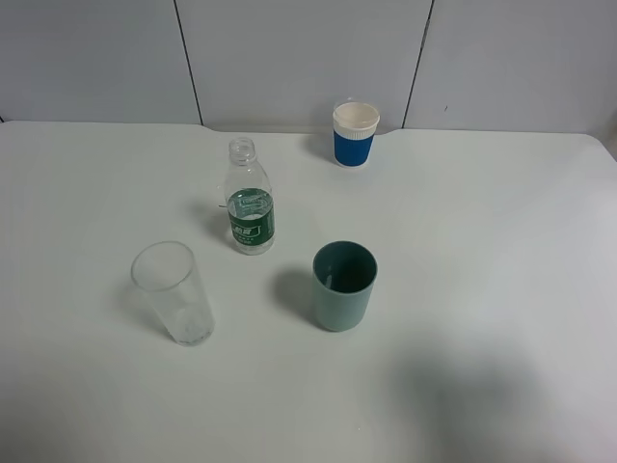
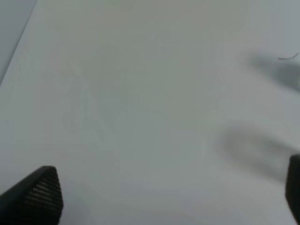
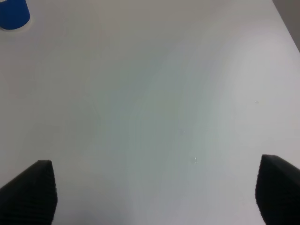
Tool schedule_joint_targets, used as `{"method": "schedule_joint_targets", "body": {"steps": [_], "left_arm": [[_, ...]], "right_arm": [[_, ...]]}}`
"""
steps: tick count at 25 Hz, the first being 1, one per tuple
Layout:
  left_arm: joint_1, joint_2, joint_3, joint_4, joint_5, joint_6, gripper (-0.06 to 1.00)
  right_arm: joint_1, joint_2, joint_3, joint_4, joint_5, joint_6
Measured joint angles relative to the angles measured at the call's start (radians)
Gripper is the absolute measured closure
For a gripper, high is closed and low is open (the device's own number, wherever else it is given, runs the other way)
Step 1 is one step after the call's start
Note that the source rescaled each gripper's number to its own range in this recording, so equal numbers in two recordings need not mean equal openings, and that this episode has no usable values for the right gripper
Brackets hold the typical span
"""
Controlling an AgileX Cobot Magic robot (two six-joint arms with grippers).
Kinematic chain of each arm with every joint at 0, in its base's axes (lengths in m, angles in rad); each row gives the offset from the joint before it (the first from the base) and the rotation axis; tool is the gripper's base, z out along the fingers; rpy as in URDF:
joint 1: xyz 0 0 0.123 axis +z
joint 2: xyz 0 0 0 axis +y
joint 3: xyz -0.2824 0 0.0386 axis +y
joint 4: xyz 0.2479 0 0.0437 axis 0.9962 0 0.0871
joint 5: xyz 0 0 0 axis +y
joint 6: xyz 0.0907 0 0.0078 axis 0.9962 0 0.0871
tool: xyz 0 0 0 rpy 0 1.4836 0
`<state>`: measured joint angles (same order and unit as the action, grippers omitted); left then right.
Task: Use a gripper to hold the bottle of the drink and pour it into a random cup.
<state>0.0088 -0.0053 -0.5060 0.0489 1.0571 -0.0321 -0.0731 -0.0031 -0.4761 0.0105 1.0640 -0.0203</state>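
Right, my left gripper spread wide over bare table, my right gripper spread wide too, nothing held, bottle upright and uncapped mid-table, teal cup just beside it, tumbler nearby, blue cup at the back.

Four containers stand upright on a surface, all apart from one another. A bottle stands near the middle. A paper cup stands behind it to the right, near the back edge. A tumbler stands in front of the bottle to the left. A cup stands in front of the bottle to the right.
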Motion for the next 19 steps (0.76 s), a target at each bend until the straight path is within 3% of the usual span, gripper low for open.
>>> {"method": "schedule_joint_targets", "body": {"steps": [19], "left_arm": [[0.000,0.000,0.000,0.000,0.000,0.000,0.03]], "right_arm": [[0.000,0.000,0.000,0.000,0.000,0.000]]}}
